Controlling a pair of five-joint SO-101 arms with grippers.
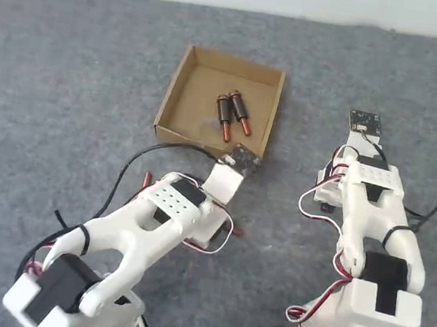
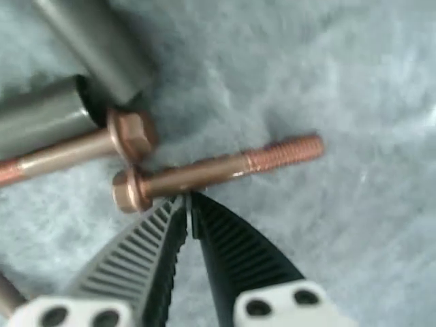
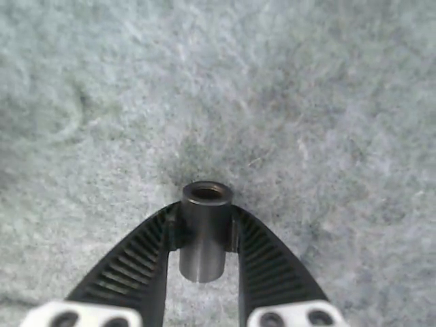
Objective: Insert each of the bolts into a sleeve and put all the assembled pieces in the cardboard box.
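My left wrist feed shows the left gripper [image 2: 189, 199] with fingers pressed together, tips against a copper bolt [image 2: 218, 170] on the carpet [image 2: 354, 82], my right feed the right gripper [image 3: 204, 219] pinching a dark sleeve [image 3: 203, 245], and overhead I get the cardboard box [image 1: 177, 88] holding two assembled pieces [image 1: 225, 112]

2 assembled pieces [image 1: 224, 110] in cardboard box [image 1: 200, 89]

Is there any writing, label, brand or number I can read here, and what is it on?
None can be read.
The cardboard box has plain walls, no print.
The small circuit board on an arm's wrist may carry markings, but too small to tell.
The bolt at the left gripper and the sleeve in the right end effector show no stamp.
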